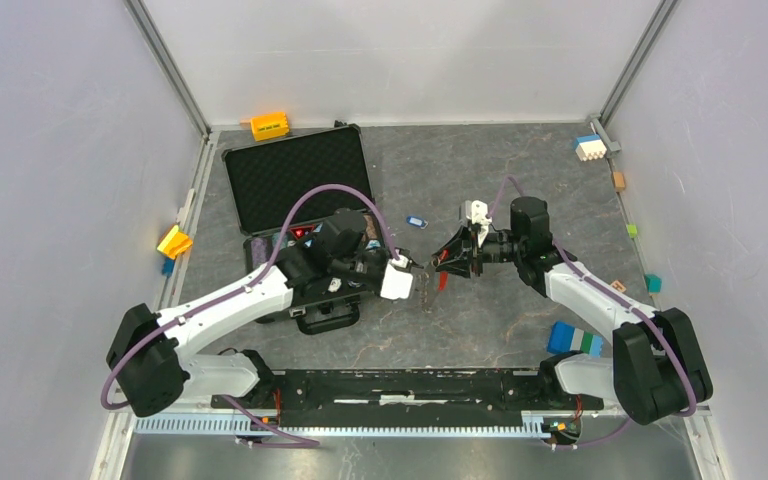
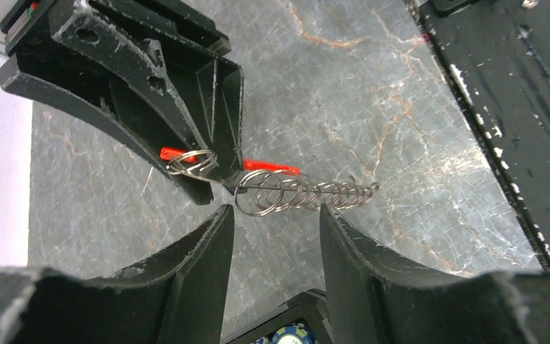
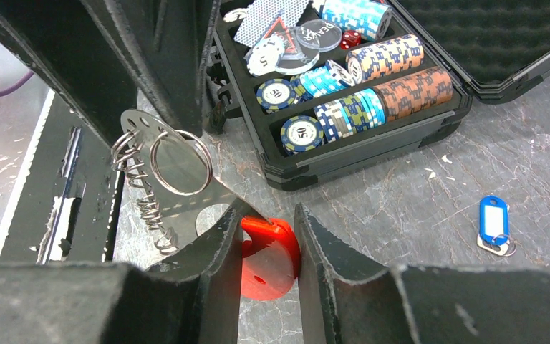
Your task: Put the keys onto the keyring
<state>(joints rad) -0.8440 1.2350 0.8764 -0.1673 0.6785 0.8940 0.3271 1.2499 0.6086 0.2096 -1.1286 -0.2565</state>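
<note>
The keyring is a string of small silvery rings (image 2: pixel 308 192) with a flat red strip (image 3: pixel 268 258) and a thin metal plate (image 3: pixel 175 168). It hangs between both grippers at the table's middle (image 1: pixel 435 283). My right gripper (image 3: pixel 266 215) is shut on the red strip and holds the keyring above the table. My left gripper (image 2: pixel 276 215) is open and empty, its fingertips just short of the rings. A blue plastic key tag with a small ring lies alone on the table behind the grippers (image 1: pixel 416 221). No other key tag shows.
An open black case (image 1: pixel 300 175) of poker chips (image 3: pixel 344 86) sits under and behind my left arm. Coloured blocks lie at the edges: orange (image 1: pixel 270 125), yellow (image 1: pixel 174 241), white-blue (image 1: pixel 589 148), blue-green (image 1: pixel 574 339). A black rail (image 1: pixel 400 385) runs along the front.
</note>
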